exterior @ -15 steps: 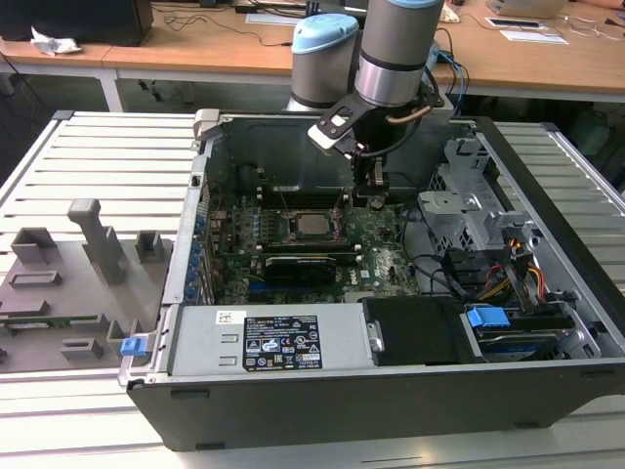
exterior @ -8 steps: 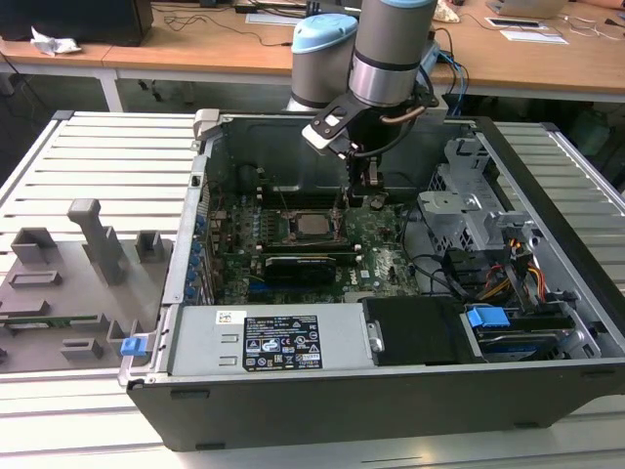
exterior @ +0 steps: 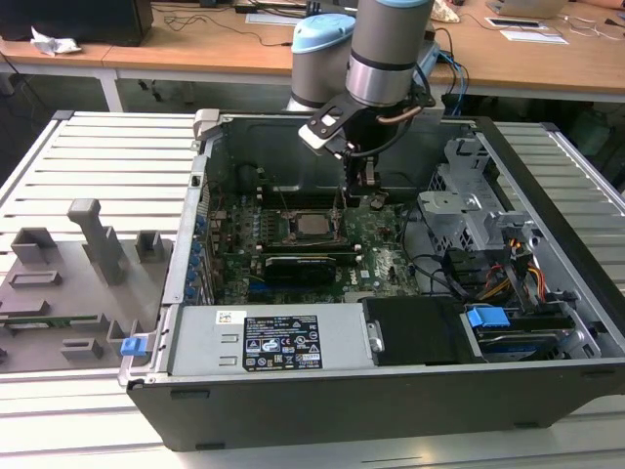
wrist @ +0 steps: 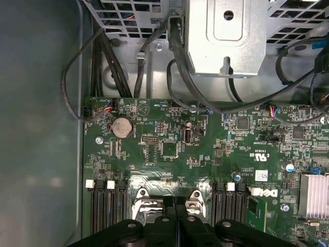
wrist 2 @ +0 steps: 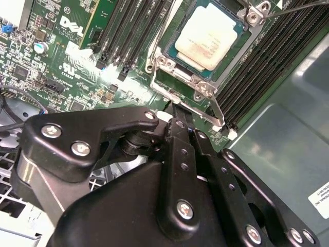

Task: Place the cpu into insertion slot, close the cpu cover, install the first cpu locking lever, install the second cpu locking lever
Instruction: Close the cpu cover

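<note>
The cpu (wrist 2: 208, 38) lies flat in the insertion slot (exterior: 293, 219) on the green motherboard, silvery top facing up; the exterior view shows the cpu (exterior: 312, 227) near the case's middle. The silver cpu cover (wrist 2: 163, 63) stands open at the socket's edge. One thin locking lever (wrist 2: 216, 110) runs along the socket's edge, and another wire lever (wrist 2: 298, 6) rises at the far corner. My gripper (wrist 2: 176, 110) is shut with nothing between its fingers, its tip just off the socket's edge near the lever. From outside, the gripper (exterior: 370, 195) hangs to the exterior view's right of the socket.
Long black memory slots (wrist 2: 123, 36) flank the socket. A black expansion card (exterior: 298, 264) lies in front of it, then the power supply (exterior: 264, 342). A metal drive cage (exterior: 469, 210) with cables stands at the exterior view's right. A grey fixture tray (exterior: 68, 274) lies outside the case.
</note>
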Robot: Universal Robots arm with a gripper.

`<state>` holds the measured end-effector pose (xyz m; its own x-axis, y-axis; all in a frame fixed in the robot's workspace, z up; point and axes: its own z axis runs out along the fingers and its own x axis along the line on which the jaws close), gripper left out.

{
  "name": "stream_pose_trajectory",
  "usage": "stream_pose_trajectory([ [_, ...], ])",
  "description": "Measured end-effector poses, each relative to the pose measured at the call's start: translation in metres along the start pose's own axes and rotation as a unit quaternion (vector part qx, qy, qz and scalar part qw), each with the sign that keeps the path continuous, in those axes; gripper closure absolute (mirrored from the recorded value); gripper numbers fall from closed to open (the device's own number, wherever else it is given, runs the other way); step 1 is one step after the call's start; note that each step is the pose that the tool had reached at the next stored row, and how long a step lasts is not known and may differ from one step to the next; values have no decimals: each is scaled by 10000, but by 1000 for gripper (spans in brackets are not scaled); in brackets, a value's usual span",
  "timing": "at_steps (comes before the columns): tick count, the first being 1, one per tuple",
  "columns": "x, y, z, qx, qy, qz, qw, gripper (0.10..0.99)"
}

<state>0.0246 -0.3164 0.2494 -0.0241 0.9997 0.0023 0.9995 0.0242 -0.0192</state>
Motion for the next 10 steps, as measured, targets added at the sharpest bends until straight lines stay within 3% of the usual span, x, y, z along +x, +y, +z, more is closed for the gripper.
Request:
stream_pose_trajectory([
  [10,1,-50,1,0,1,0,10000,980],
])
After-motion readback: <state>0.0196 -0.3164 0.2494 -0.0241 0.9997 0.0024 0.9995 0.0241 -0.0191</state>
